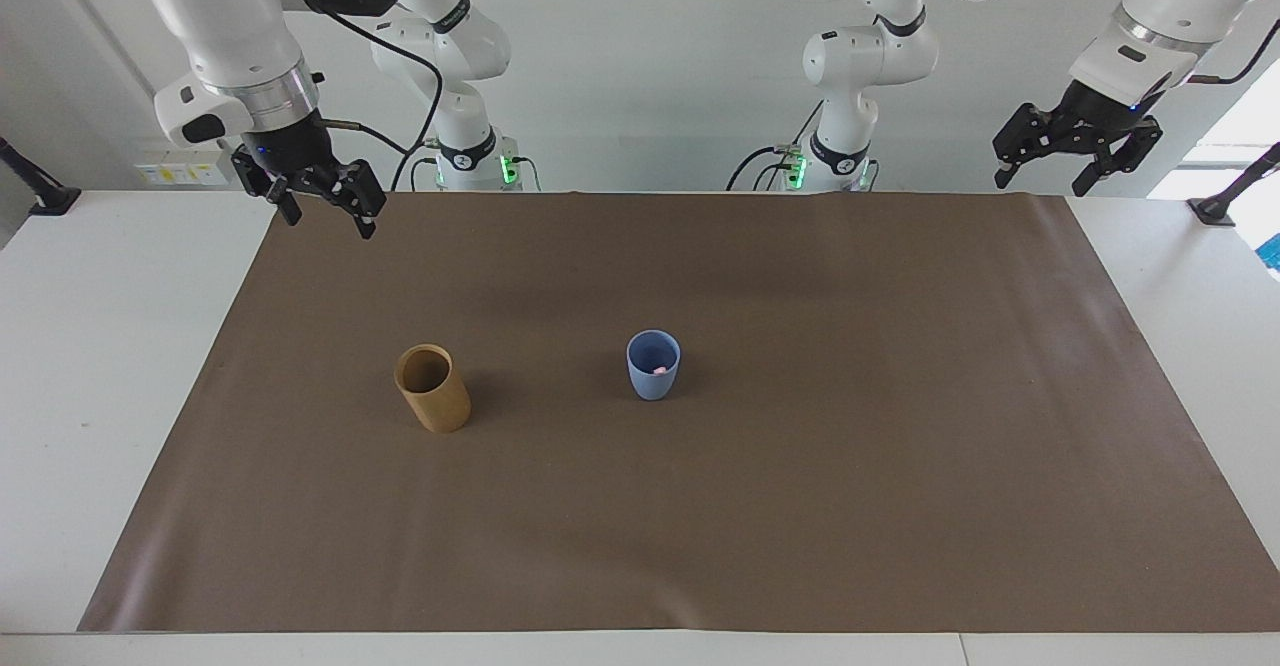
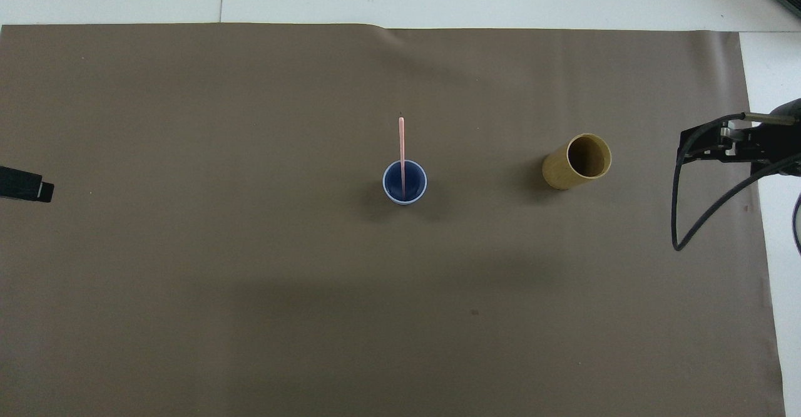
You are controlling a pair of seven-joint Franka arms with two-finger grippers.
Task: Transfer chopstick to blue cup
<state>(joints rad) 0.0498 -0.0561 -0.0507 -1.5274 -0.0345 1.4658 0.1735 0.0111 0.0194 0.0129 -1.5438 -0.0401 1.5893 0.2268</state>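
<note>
The blue cup stands upright in the middle of the brown mat. The pale pink chopstick stands in it, leaning against the rim with its upper end sticking out; in the facing view only its pink tip shows inside the cup. My right gripper hangs open and empty over the mat's corner at the right arm's end, well apart from both cups. Up in the air off the mat's corner at the left arm's end, my left gripper waits open and empty.
A tan cylindrical cup stands upright and empty beside the blue cup, toward the right arm's end. The brown mat covers most of the white table. A black cable loops off the right wrist.
</note>
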